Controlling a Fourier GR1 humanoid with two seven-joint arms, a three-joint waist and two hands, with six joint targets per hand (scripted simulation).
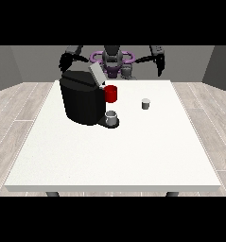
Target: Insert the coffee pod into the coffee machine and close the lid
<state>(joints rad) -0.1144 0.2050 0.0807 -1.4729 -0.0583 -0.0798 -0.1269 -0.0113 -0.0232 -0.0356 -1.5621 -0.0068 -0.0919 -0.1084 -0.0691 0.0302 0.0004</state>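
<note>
Table [114,156] carries pod [145,104], apart from machine [81,99]; lid [96,74] up. Approach pod from above. State of either hand: cannot tell.

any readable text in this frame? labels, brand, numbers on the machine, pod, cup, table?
None: no readable text, logo, number or sign anywhere in the front view.
Coffee machine: plain black body, raised grey lid, no marking.
Red holder: plain.
Grey cup under the spout: plain.
Coffee pod: plain grey, too small to show a label.
Table: plain white.
</note>
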